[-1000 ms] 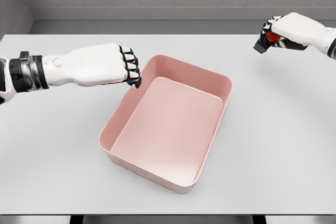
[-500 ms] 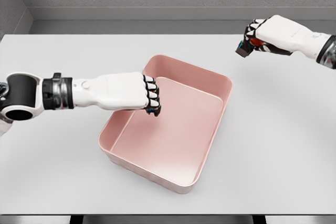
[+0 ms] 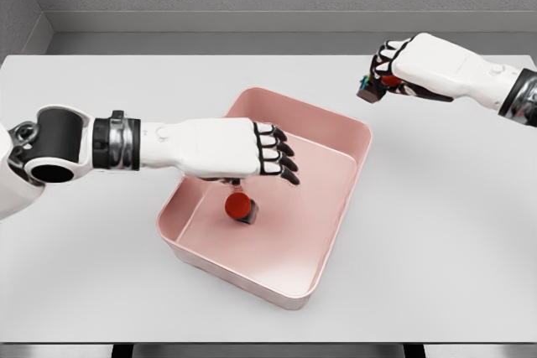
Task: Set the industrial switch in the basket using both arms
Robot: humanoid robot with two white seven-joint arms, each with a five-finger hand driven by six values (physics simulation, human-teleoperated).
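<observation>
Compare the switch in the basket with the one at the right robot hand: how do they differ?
The switch in the basket lies free on the basket floor; the held switch is in the air beyond the rim. The left robot hand is open; the right robot hand grips. Both have red buttons.

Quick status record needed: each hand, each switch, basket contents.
left hand: over the basket, fingers spread, holding nothing
right hand: above the table beyond the basket's far right corner, closed on a switch
switch in basket: red-topped, on the basket floor below the left hand
held switch: dark body, red part, not yet over the basket
basket: pink, on the table, one switch inside
</observation>
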